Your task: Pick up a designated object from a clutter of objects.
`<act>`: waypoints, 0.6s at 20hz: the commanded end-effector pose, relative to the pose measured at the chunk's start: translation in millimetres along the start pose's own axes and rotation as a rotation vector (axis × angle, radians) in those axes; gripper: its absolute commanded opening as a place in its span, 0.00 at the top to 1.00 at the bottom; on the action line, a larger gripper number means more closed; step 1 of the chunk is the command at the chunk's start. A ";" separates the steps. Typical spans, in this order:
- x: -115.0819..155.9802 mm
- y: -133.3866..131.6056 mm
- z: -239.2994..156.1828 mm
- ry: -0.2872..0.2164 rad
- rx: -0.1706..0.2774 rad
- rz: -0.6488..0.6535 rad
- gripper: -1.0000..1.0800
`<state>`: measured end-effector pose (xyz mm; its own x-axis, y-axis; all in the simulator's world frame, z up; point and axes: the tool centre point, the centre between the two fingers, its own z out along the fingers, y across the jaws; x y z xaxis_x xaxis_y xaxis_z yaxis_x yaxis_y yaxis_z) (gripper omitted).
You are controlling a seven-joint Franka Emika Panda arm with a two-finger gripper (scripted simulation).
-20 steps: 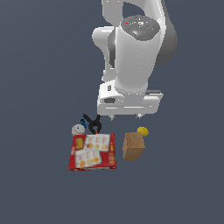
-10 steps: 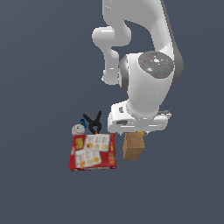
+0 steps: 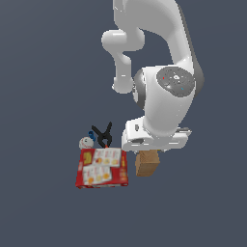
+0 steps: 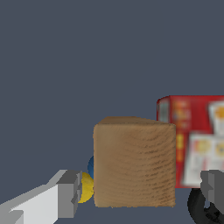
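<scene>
Brown block (image 4: pixel 134 162) sits just beside the red printed box (image 4: pixel 197 135), between the spread fingers (image 4: pixel 69 194) of the tool (image 4: pixel 140 192). Tool released, not touching block; yellow ball (image 4: pixel 85 187) beside it.

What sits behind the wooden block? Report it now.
In the wrist view, a yellow ball and a blue ball peek out behind the wooden block, mostly covered by it. The red printed box lies beyond. The open hand straddles the block.

The exterior view looks down from a distance on the plain tan-brown wooden block (image 3: pixel 146 164), partly behind the arm. The wrist view faces that block (image 4: pixel 134 162) very closely. Both share it and the flat red printed box (image 3: pixel 101 168) beside it.
</scene>
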<state>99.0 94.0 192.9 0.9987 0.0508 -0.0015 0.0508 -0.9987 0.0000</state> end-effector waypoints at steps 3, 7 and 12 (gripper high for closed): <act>0.0 0.0 8.0 0.000 0.000 0.000 0.04; -0.3 -0.1 26.8 0.001 0.000 0.000 0.04; -0.3 -0.3 46.3 0.001 0.000 0.000 0.04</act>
<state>98.3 94.2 151.5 0.9987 0.0504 -0.0015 0.0504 -0.9987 0.0000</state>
